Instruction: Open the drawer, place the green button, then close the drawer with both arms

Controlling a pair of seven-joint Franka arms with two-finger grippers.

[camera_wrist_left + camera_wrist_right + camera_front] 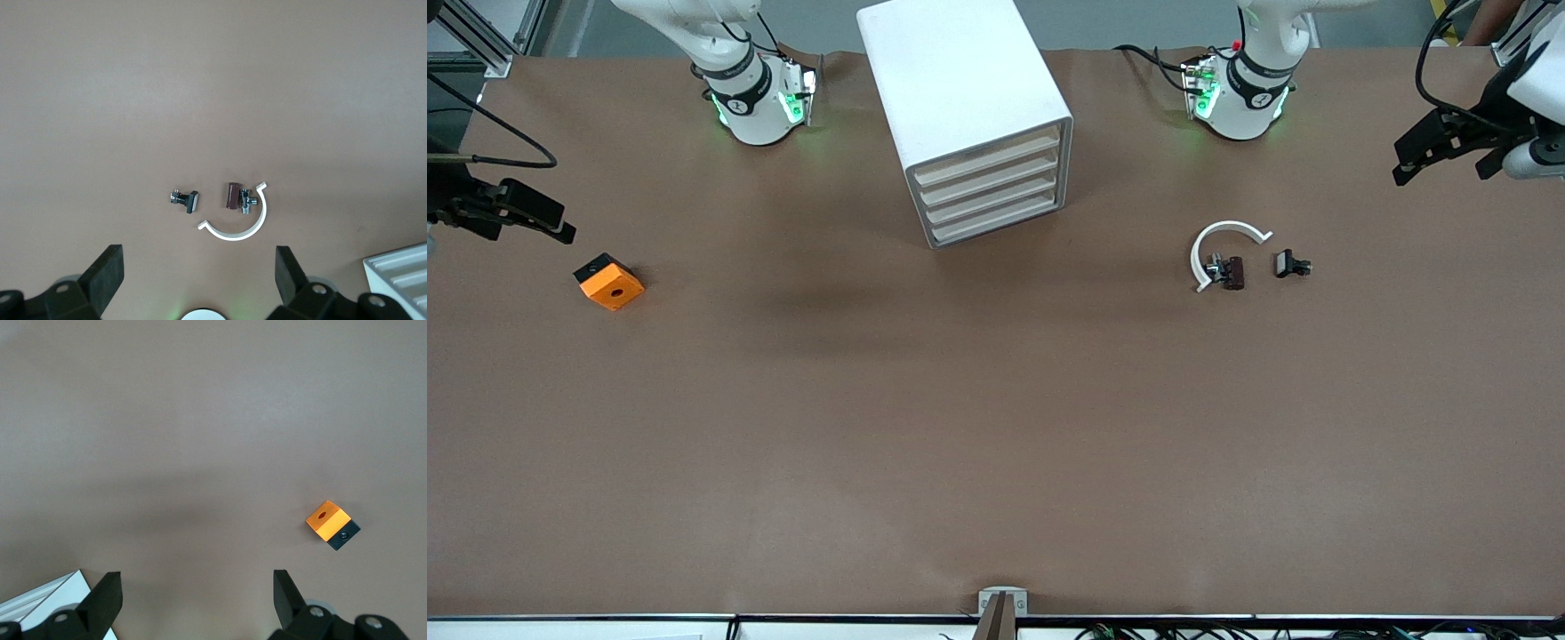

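Left pincer (199, 277) and right pincer (197, 600) wide open, empty, over brown table (996, 427), drawers (990, 187) shut.

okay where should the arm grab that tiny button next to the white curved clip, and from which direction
Probably from straight above: the button lies on its side on the table, beside the clip but apart from it. Close across its narrow black body, fingers clear of the clip. The left end effector is open and better placed; the right end effector is open over the orange block's end of the table.

The front camera looked down from high across the table toward the cabinet (967, 116); both wrist cameras faced downward, each catching a cabinet corner
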